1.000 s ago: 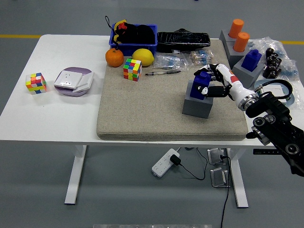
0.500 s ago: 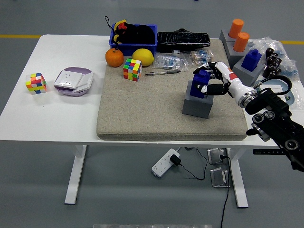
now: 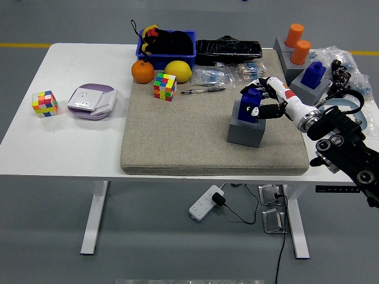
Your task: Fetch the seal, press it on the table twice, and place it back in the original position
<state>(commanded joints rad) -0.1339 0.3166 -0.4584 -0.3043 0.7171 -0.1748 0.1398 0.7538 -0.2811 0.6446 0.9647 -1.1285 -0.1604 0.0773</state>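
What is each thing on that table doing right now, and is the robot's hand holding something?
Right hand: fingers closed around the blue seal.
Blue seal: upright in its grey holder on the mat.
Second blue seal: seated in its holder, untouched.
Orange seals: standing upright in their holder.
Blue bin: full of dark items.
Pen: lying flat.

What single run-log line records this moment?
stage: fetch | right robot hand: shut on blue seal | seal: in grey holder on beige mat | left: not in view
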